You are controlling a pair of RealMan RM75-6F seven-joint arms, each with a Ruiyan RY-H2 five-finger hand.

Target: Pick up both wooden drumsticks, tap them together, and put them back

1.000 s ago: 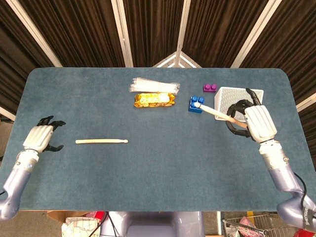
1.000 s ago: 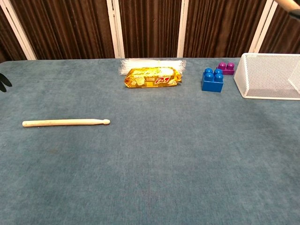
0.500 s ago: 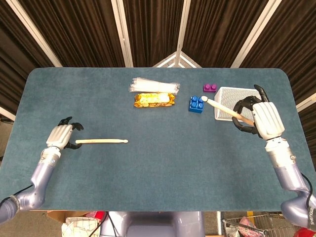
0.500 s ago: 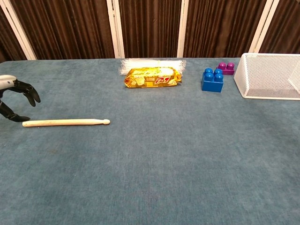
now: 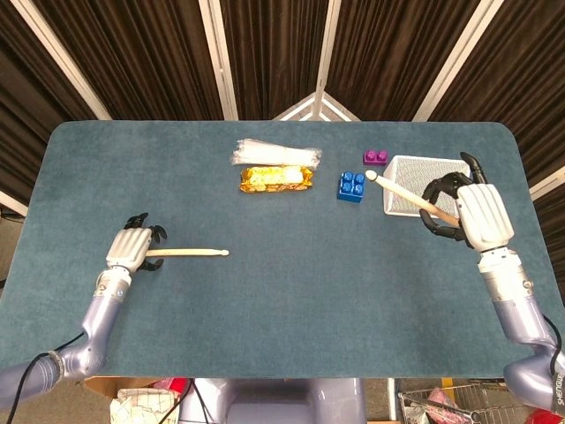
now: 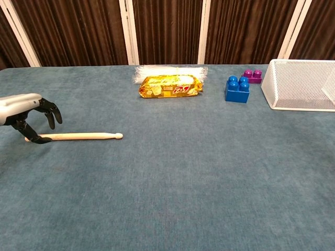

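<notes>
One wooden drumstick [image 5: 190, 253] [image 6: 78, 136] lies flat on the blue table, its tip pointing right. My left hand [image 5: 132, 248] [image 6: 26, 111] hovers over its butt end, fingers [image 6: 51, 112] spread and arched above the stick and thumb low beside it, not closed around it. My right hand [image 5: 468, 214] grips the second drumstick [image 5: 402, 191] by its butt, raised above the table, its tip pointing up-left over the white basket's corner. The chest view does not show the right hand or its stick.
A white mesh basket [image 5: 397, 168] [image 6: 301, 86] stands at the back right. Left of it are a blue brick [image 5: 351, 185] [image 6: 237, 89] and a purple brick [image 5: 375, 157] [image 6: 252, 76]. A yellow snack packet [image 5: 276, 178] [image 6: 170, 85] lies against a clear plastic bag [image 5: 275, 155].
My left hand has travelled right from the table's edge to the butt end of the lying drumstick. My right hand has drifted slightly right and back with its stick.
</notes>
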